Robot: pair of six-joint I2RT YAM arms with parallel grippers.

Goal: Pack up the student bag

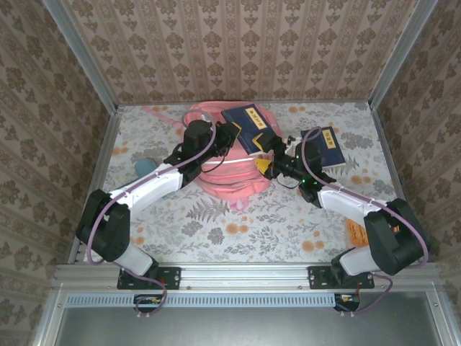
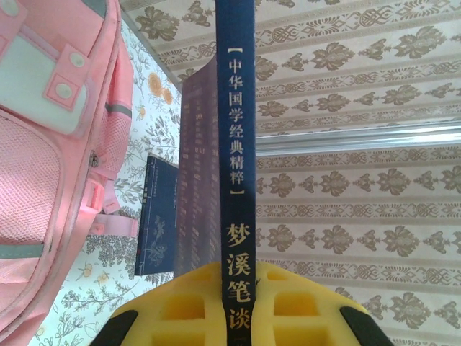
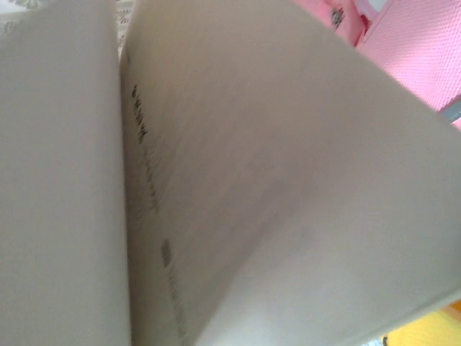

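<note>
Left gripper [image 2: 235,281] has its jaws clamped across the dark blue book [image 2: 235,144], spine toward its camera, edge-up. That's a slim profile, likely for slipping it into the student bag [image 1: 225,182], which lies centre-top on the table [image 1: 216,231]. Right gripper [image 1: 272,164] sits at the book's lower corner, jaws spread wide, pages right at its lens, probably there to steady it. A second blue book [image 1: 325,144] waits at right.

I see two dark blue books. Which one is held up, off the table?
The book above the student bag, its spine clamped in the left gripper. The other book lies flat on the table, right of the bag.
</note>
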